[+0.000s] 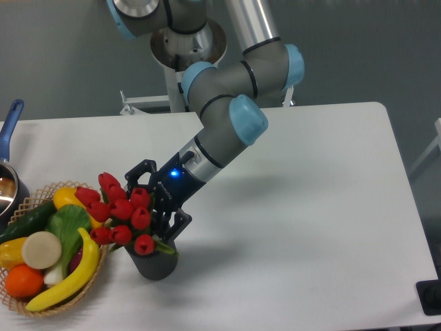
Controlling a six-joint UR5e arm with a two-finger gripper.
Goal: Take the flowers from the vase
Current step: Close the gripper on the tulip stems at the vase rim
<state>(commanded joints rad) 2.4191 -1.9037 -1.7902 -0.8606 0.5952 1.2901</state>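
Observation:
The flowers [122, 210], a bunch of red tulip buds with green leaves, stand in the dark grey vase [156, 263] near the table's front left. The buds lean to the upper left, toward the basket. My gripper [156, 200] reaches down from the upper right and sits right against the bunch, just above the vase's mouth. Its black fingers [176, 224] stand on either side of the stems behind the buds. The buds hide the fingertips, so I cannot see whether they press the stems.
A wicker basket [27, 307] of fruit and vegetables sits at the front left, below the overhanging buds. A blue-handled metal pot [9, 138] stands at the left edge. The arm's base [187, 48] is at the table's back.

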